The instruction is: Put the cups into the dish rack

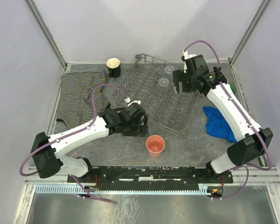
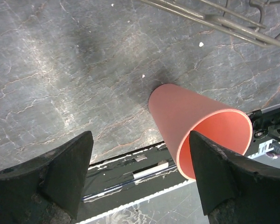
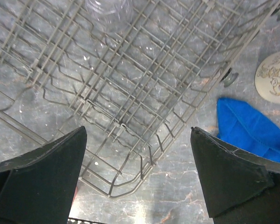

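Pink tumbler (image 1: 155, 145) (image 2: 200, 126): upright on the bench (image 1: 186, 140), mouth up, near the front edge and apart from the near corner of the dish rack (image 1: 156, 95). It is plain salmon plastic, tapered, with nothing inside. In the left wrist view part of its rim is hidden behind one finger (image 2: 224, 182). Contact cannot be judged there, but the overhead view shows a gap.

Left end effector (image 1: 140, 125) (image 2: 142, 179): fingers apart, holding nothing, low over the bench by the rack's front-left side, left of the tumbler.

Dish rack: grey wire, lying on a diagonal mid-bench. A clear glass (image 3: 108, 10) sits inside it, faint and cut off by the top edge of the right wrist view. It is probably one of the two pale rings seen overhead.

Right end effector (image 1: 185, 86) (image 3: 137, 175): fingers wide apart, empty, above the rack's far right side.

Black mug (image 1: 114, 67): cream inside, upright beyond the rack's far left corner, at the edge of a striped cloth (image 1: 79, 95).

Floral mug (image 3: 274, 77): cropped by the frame edge. Overhead, only a green sliver shows behind the right arm (image 1: 233, 109).

Blue cloth (image 1: 219, 122): just right of the rack.
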Available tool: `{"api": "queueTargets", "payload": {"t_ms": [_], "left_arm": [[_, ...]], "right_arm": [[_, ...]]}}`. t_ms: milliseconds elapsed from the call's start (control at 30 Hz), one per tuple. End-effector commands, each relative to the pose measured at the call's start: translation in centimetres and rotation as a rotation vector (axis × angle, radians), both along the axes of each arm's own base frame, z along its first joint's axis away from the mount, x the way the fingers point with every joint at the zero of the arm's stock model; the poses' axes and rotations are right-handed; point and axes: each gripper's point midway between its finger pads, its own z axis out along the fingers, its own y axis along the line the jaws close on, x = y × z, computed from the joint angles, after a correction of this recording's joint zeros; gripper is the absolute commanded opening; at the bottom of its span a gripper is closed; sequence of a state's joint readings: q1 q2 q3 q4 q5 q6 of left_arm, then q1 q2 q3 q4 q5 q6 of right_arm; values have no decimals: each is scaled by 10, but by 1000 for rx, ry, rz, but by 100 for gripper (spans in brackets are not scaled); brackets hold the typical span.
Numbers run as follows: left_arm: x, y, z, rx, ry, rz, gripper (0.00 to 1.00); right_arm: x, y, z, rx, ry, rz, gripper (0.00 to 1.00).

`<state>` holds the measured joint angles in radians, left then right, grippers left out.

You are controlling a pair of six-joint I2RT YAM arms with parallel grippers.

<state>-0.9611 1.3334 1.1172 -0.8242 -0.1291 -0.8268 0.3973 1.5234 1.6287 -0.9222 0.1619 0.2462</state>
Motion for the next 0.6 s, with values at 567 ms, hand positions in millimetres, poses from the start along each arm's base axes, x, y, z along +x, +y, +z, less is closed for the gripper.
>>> {"api": "queueTargets", "payload": {"t_ms": [567], "left_arm": [[-2,-31,-6,42,-15,-20,83]], "right_arm": [[-8,-14,-4,-12,-1,-15,100]]}}
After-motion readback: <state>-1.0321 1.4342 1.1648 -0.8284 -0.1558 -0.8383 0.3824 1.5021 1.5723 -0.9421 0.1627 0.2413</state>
